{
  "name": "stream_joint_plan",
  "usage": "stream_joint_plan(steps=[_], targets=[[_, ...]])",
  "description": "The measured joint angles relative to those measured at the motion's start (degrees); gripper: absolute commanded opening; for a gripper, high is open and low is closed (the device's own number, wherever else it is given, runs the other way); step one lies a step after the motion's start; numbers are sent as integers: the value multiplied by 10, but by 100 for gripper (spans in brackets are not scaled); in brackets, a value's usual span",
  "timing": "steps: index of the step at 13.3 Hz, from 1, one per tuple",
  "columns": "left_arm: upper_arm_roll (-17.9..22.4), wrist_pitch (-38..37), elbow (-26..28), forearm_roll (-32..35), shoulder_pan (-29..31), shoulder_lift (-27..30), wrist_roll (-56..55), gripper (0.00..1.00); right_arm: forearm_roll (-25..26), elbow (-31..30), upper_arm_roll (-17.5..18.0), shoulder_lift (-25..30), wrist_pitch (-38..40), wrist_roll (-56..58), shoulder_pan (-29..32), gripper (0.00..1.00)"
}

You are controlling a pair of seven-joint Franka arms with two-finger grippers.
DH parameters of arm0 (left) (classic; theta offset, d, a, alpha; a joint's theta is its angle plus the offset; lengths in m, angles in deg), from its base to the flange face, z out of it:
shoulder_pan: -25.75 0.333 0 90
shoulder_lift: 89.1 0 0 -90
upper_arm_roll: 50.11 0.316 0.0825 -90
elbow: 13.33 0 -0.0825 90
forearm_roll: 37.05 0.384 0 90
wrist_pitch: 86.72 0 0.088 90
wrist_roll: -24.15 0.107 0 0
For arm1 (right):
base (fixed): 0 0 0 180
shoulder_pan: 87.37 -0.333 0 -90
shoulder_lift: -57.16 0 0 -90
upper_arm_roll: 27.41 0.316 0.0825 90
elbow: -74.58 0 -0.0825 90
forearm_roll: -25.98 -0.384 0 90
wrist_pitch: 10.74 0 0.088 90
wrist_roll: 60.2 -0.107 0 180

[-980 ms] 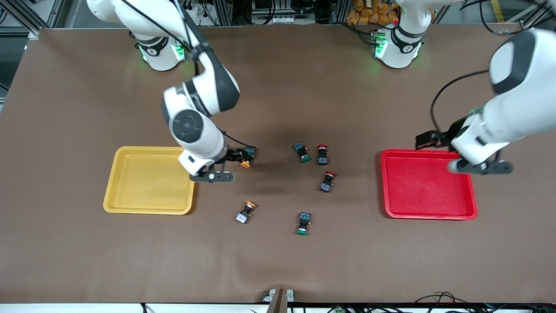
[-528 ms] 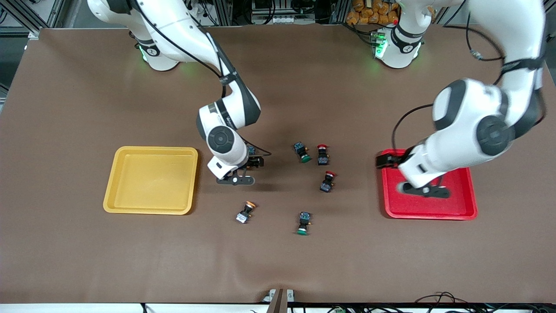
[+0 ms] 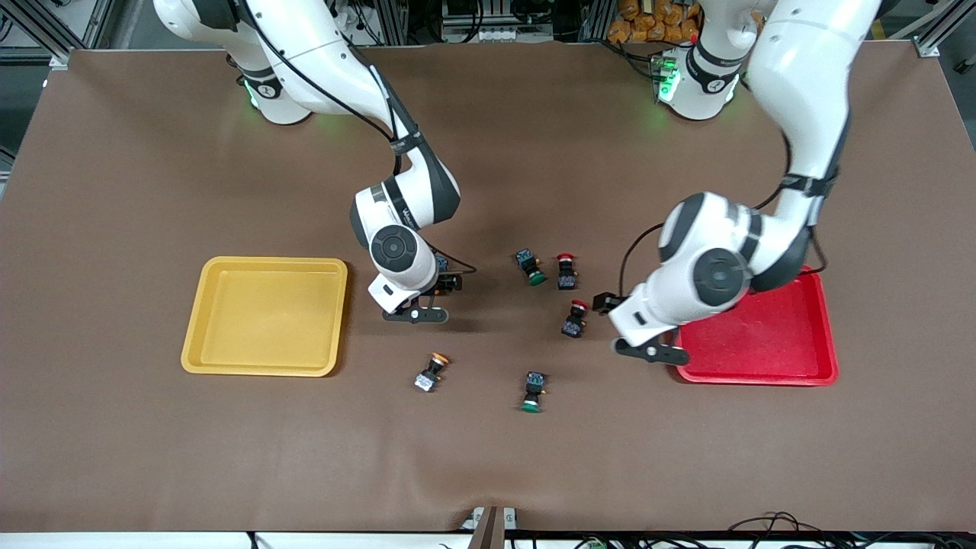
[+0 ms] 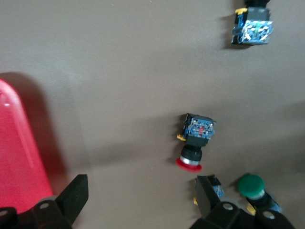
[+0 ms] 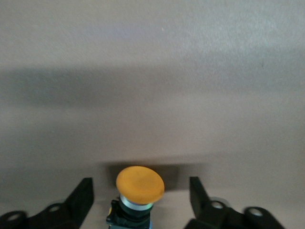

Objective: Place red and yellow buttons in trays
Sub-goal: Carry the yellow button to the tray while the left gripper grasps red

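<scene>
Six push-button switches lie on the brown table (image 3: 152, 457): two with red caps, two with yellow-orange caps, two with green. There are two trays, a yellow tray (image 3: 263, 367) toward the right arm's end and a red tray (image 3: 762, 376) toward the left arm's end, and neither has a button in it.

The right gripper (image 5: 142, 202) is down at the table just beside the yellow tray, its fingers apart on either side of one yellow-capped button (image 5: 139, 183) without touching it. The other yellow-capped button (image 3: 431, 371) lies nearer the front camera.

The left gripper (image 4: 143, 198) hangs wide open beside the red tray's rim, over bare table near a red-capped button (image 3: 575, 318). The second red-capped button (image 3: 566, 271) lies a little farther from the camera, with a green-capped button (image 3: 531, 268) just beside it. The second green-capped button (image 3: 533, 391) sits apart, nearest the camera of the middle group.
</scene>
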Motion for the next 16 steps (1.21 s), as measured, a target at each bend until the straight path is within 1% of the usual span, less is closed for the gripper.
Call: stream_joint_plan(steps=[2,6,8,9,10,11,14,15,16], targets=[[0,21,0,19,-16,-20,-18,100,0,-5,0,0,0,-18,-4,0],[0,68,-1,20,-24,-50,-15,100,0,-5,0,5,7,-51,-11,0],[0,88,-1,20,-37,-64,-15,100,0,-1,-7,16,40,-53,-10,0],[0,95,-1,20,-41,-69,-15,100,-1,3,-15,31,64,-53,-9,0],[0,104,-1,20,-42,-75,-15,100,-1,19,-30,59,110,-52,-1,0],[0,109,-1,20,-43,-79,-15,100,0,37,-38,86,159,-48,13,0],[1,127,-1,20,-51,-92,-15,100,5,123,-44,168,356,-35,81,0],[1,130,-1,23,-54,-97,-15,100,17,148,-46,191,410,-30,100,0],[2,134,-1,35,-55,-101,-15,100,35,167,-48,213,443,-21,116,0]])
